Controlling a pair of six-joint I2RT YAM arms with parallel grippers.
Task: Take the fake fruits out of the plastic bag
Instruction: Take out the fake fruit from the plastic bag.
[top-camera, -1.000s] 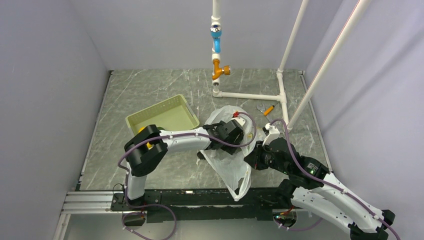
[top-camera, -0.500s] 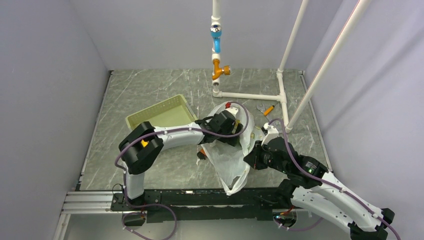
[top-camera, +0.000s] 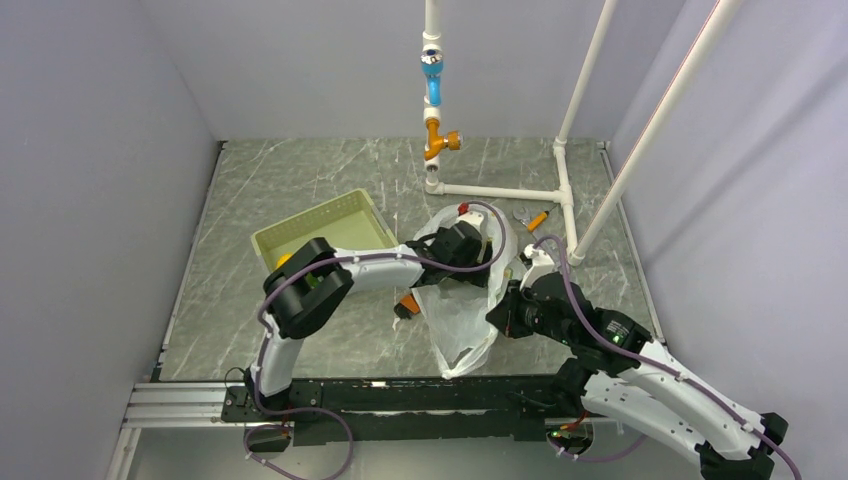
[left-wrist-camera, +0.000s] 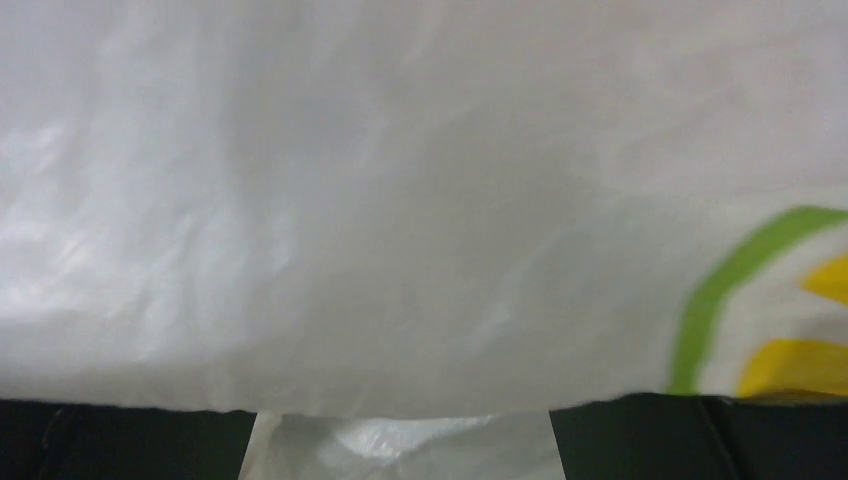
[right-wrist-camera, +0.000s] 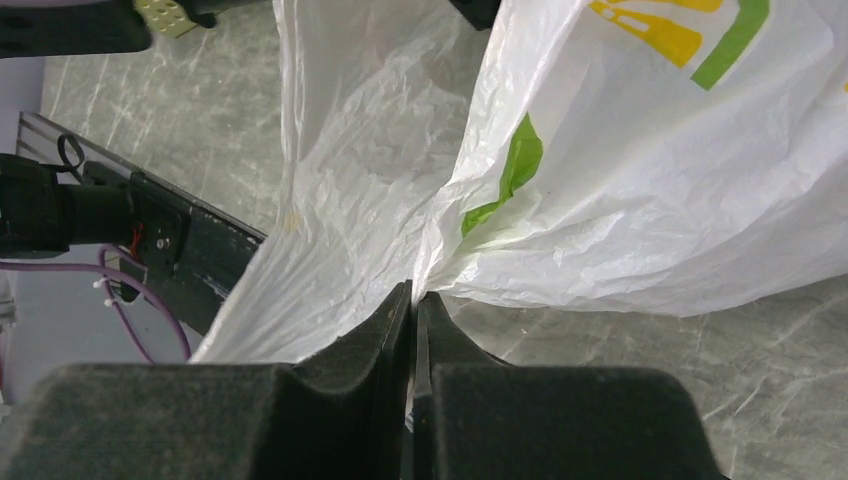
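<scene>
The plastic bag (top-camera: 458, 322) lies crumpled at the table's middle, white with green and yellow print. My left gripper (top-camera: 478, 256) is pushed into its far, open end. In the left wrist view white film (left-wrist-camera: 400, 200) with some green and yellow print fills the frame, and the dark fingertips (left-wrist-camera: 120, 440) stand wide apart at the bottom corners, open with nothing between them. My right gripper (right-wrist-camera: 412, 295) is shut on a fold of the bag (right-wrist-camera: 600, 200) at its right side (top-camera: 502, 312) and holds it off the marble. A yellow fake fruit shows in the basket; the rest are mostly hidden.
A pale green lattice basket (top-camera: 325, 232) stands left of the bag. A white pipe frame (top-camera: 500, 190) and a small orange-handled screwdriver (top-camera: 537, 220) lie behind it. A small orange object (top-camera: 408, 303) sits at the bag's left edge. A black rail (top-camera: 400, 395) runs along the near edge.
My left gripper has opened wider and pushed further into the bag's mouth, its elbow swinging right. The bag's near end has drawn up from the rail. The right gripper has kept its pinch.
</scene>
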